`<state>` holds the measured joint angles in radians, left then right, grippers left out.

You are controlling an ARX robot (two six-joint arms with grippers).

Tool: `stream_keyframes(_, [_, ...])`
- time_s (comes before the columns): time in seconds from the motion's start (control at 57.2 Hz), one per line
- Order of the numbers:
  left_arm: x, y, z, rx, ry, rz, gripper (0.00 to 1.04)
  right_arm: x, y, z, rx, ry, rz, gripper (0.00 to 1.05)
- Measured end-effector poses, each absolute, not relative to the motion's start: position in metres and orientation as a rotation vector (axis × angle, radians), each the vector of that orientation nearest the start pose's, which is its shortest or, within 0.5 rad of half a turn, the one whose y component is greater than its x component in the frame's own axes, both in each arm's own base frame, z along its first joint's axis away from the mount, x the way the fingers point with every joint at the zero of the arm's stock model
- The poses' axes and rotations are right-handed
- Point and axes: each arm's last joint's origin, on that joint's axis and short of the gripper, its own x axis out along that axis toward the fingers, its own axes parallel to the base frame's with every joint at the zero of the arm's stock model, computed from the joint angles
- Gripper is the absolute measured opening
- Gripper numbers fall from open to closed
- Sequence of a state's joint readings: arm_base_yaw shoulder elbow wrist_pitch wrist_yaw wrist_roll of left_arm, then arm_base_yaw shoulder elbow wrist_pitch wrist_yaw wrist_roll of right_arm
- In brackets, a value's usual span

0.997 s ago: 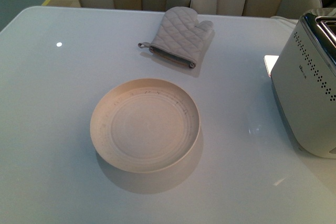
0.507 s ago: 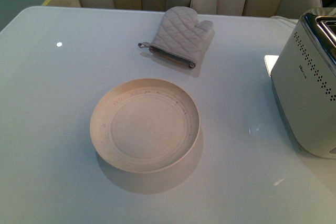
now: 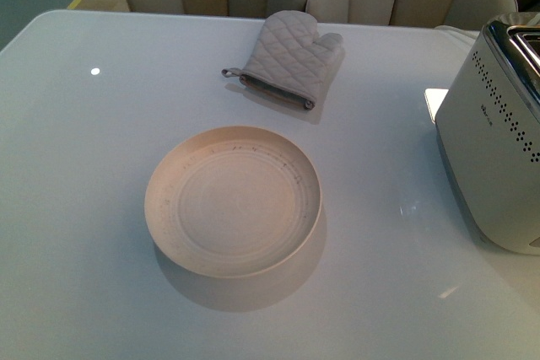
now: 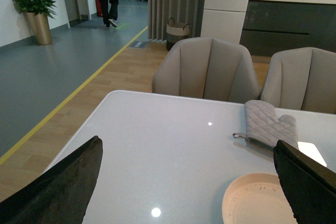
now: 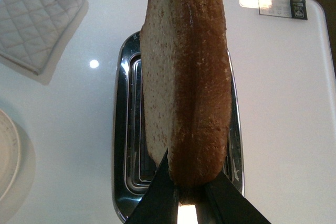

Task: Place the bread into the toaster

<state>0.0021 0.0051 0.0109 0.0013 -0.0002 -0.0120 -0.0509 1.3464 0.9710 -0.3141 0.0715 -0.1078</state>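
Hanging upright just above the toaster slots at the tabletop's right edge, the bread is pinched by its lower crust in the right jaws; the left jaws stand spread wide, holding nothing.

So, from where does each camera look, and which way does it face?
Front view: on the robot's body, looking forward and down at the table with plate, mitt and toaster; no arm shows.
Left wrist view: on the left wrist, looking across the table towards the chairs; the left gripper shows, its dark fingers wide apart.
Right wrist view: on the right wrist, looking down onto the toaster's slots; the right gripper holds the bread over them.
Shared: mitt and plate show in all three.
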Motion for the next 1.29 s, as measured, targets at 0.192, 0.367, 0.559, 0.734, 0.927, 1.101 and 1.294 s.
stream_keyframes(0.192, [0.097,0.0,0.167,-0.012,-0.007,0.002,0.97,0.289,-0.015,0.26,-0.11,0.712,-0.092,0.03])
stream_keyframes(0.367, [0.097,0.0,0.167,-0.012,-0.007,0.002,0.97,0.292,-0.016,0.255,-0.115,0.724,-0.108,0.03])
stream_keyframes(0.559, [0.097,0.0,0.167,-0.012,-0.007,0.002,0.97,0.293,-0.016,0.247,-0.118,0.743,-0.113,0.03])
stream_keyframes(0.734, [0.097,0.0,0.167,-0.012,-0.007,0.002,0.97,0.296,-0.016,0.239,-0.121,0.764,-0.125,0.03])
stream_keyframes(0.927, [0.097,0.0,0.167,-0.012,-0.007,0.003,0.97,0.3,-0.017,0.233,-0.124,0.776,-0.135,0.03])
stream_keyframes(1.101, [0.097,0.0,0.167,-0.012,-0.007,0.002,0.97,0.304,-0.018,0.226,-0.133,0.793,-0.151,0.03])
stream_keyframes(1.294, [0.097,0.0,0.167,-0.012,-0.007,0.002,0.97,0.307,-0.018,0.216,-0.133,0.811,-0.148,0.03])
